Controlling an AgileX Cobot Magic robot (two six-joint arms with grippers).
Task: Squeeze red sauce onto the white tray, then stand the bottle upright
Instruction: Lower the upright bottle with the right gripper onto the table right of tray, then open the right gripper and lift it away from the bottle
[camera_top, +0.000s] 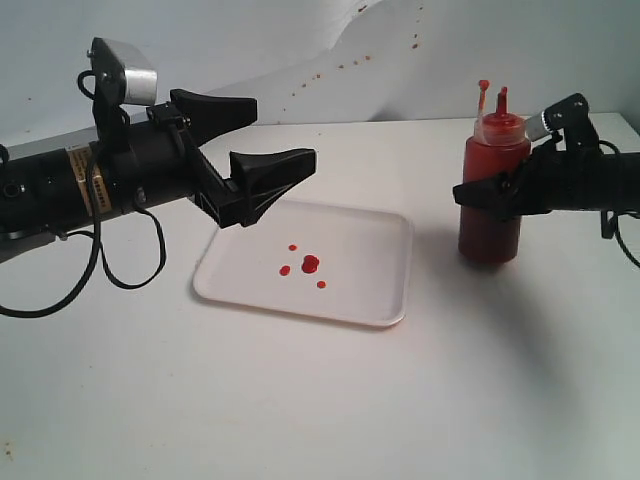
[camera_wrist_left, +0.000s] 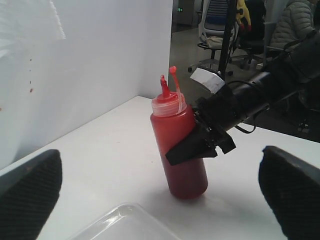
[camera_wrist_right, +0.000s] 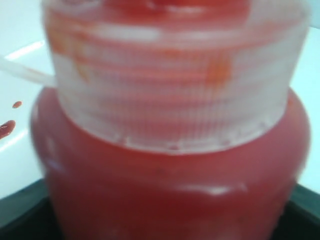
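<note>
Red sauce (camera_top: 310, 264) sits blobbed mid white tray (camera_top: 372, 300); bottle (camera_top: 488, 232) stands on worktop (camera_top: 300, 400) right of tray, right gripper (camera_top: 490, 192) clamped round its body. Left gripper (camera_top: 283, 130) wide, empty, above tray. Risk: jaws drag on release and tip the bottle over.

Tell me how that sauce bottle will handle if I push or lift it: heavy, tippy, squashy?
Probably heavy for its size: the bottle looks filled almost to the top. Tall on a narrow base, so likely tippy if nudged high. Its translucent plastic wall probably gives under the right gripper, so squeeze gently.
</note>
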